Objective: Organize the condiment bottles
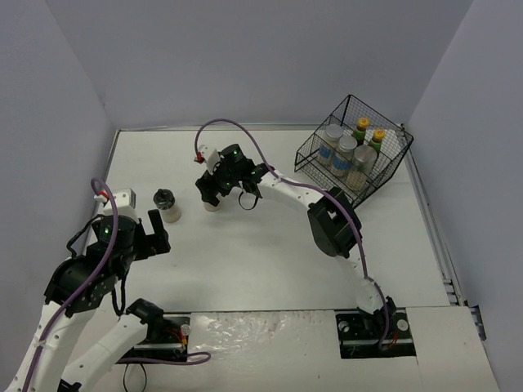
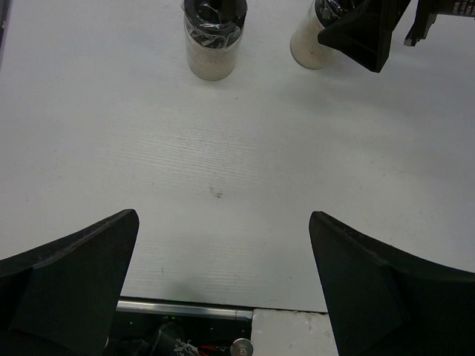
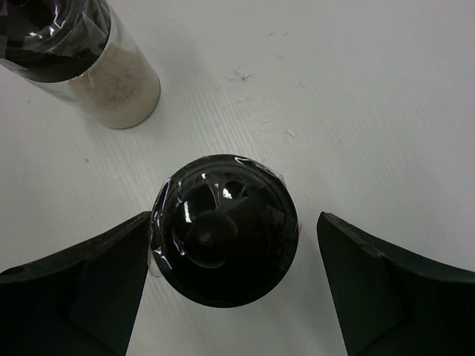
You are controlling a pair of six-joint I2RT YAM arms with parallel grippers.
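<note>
Directly over a black-capped shaker (image 3: 223, 230), my right fingers (image 3: 82, 289) stand spread, one on each side of its cap and neither touching it. They are placed, I judge, to close on it and carry it off. The shaker stands upright on the white table (image 1: 270, 261), toward the far side. Just beside it, nearer my left arm, a second shaker (image 2: 214, 37) also stands upright. My left fingers (image 2: 74, 282) hang wide apart with nothing between them, short of that second shaker and pointed its way, likely waiting their turn. Well apart, at the far right, a black wire basket (image 1: 394, 163) holds three silver-lidded jars (image 1: 347, 151) and two yellow-capped bottles (image 1: 360, 125), packed close. Each shaker is a clear cylinder of pale powder under a glossy black domed cap with crinkled clear film wrapped over it. The dome looks slick, so a grip on the cap's side seems safer. The table shows a fine ribbed grain.
</note>
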